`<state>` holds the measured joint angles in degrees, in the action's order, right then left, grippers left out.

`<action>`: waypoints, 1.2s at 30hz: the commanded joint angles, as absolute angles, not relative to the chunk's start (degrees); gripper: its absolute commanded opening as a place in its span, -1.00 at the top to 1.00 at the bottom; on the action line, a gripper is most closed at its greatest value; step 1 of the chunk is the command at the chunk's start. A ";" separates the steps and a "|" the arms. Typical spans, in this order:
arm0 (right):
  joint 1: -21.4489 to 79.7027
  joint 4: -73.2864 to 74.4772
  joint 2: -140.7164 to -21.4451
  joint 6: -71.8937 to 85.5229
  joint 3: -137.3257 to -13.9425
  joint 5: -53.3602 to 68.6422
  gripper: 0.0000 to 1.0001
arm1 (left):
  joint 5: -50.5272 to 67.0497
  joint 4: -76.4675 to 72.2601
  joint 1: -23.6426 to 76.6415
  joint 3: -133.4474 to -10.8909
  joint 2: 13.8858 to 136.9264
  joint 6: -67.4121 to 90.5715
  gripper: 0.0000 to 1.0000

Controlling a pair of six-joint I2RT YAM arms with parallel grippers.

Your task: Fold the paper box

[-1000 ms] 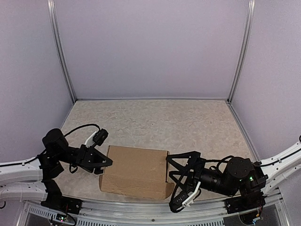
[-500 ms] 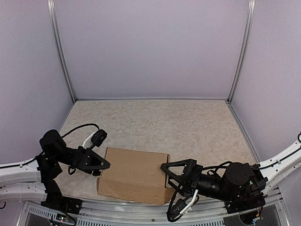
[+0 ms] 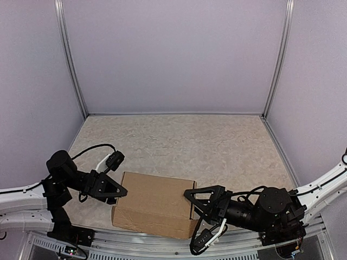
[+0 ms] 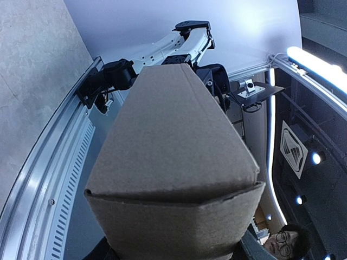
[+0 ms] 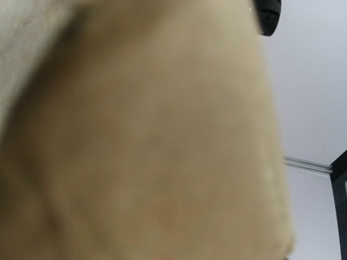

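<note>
Since the paper box (image 3: 154, 203) lies between my left end effector (image 3: 120, 192), whose opening I cannot tell, and my wide-spread right end effector (image 3: 191, 221), gripping nothing, I should press both ends inward evenly.

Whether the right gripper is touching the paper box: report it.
Cannot tell. From above, the right gripper overlaps the end of the paper box; its wrist view shows mostly blurred cardboard.

A brown cardboard box (image 4: 173, 151) fills the middle of the view, very close, its near end folded to a blunt creased edge. Past its far end rises the other arm (image 4: 162, 51), white and black. The table (image 4: 32, 81) and a slotted metal rail (image 4: 49, 189) lie left; a light strip (image 4: 320, 62) and a person in glasses (image 4: 282, 246) sit right.
</note>
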<state>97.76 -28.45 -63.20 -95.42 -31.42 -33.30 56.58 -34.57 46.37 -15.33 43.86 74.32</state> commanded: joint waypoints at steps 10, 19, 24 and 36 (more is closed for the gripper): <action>98.51 -33.59 -64.73 -95.26 -32.08 -33.36 -0.09 | 56.00 -34.30 46.67 -13.55 43.24 74.08 -0.11; 98.46 -35.18 -65.34 -94.57 -31.66 -33.90 0.06 | 55.50 -30.77 46.36 -13.75 41.75 72.75 -0.49; 98.49 -34.02 -64.24 -92.06 -31.11 -34.56 0.06 | 53.54 -21.51 45.53 -15.62 37.79 67.31 -0.82; 95.53 -4.29 -60.88 -62.57 -38.76 -33.17 0.12 | 49.48 4.94 38.50 -23.60 31.56 50.95 -0.98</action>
